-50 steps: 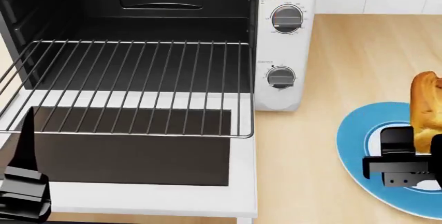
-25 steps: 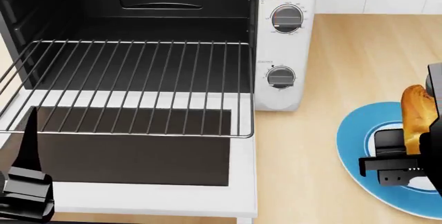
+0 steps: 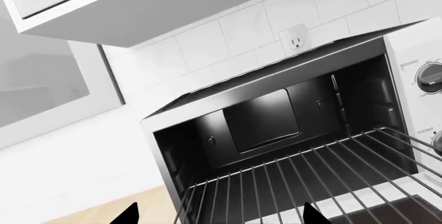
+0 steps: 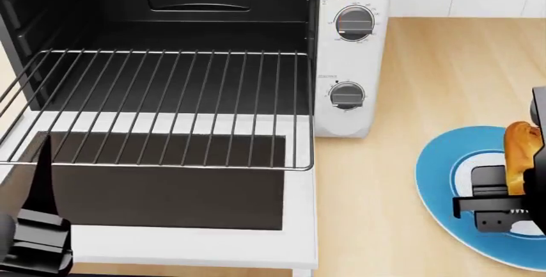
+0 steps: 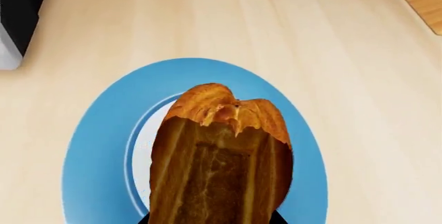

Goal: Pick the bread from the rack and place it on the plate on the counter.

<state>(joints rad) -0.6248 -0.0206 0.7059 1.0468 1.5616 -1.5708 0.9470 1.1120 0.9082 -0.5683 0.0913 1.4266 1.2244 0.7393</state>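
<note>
The bread (image 4: pixel 520 157) is a golden-brown loaf held upright in my right gripper (image 4: pixel 512 190), just above the white centre of the blue-rimmed plate (image 4: pixel 444 181) on the beige counter (image 4: pixel 444 59). In the right wrist view the bread (image 5: pixel 221 157) fills the space between the jaws, over the plate (image 5: pixel 97 151). The silver wire rack (image 4: pixel 162 104) juts out of the open oven and is bare. My left gripper (image 4: pixel 34 226) is at the lower left over the oven door; in the left wrist view its two fingertips (image 3: pixel 128 214) stand wide apart with nothing between them.
The white toaster oven (image 4: pixel 350 53) with two dials stands left of the plate, its door (image 4: pixel 171 238) folded down towards me. A tiled wall (image 3: pixel 228 32) and an outlet (image 3: pixel 297 38) lie behind it. Bare counter lies beyond the plate.
My right gripper has lowered the bread towards the plate and shifted slightly right. The left arm has edged right a little.
</note>
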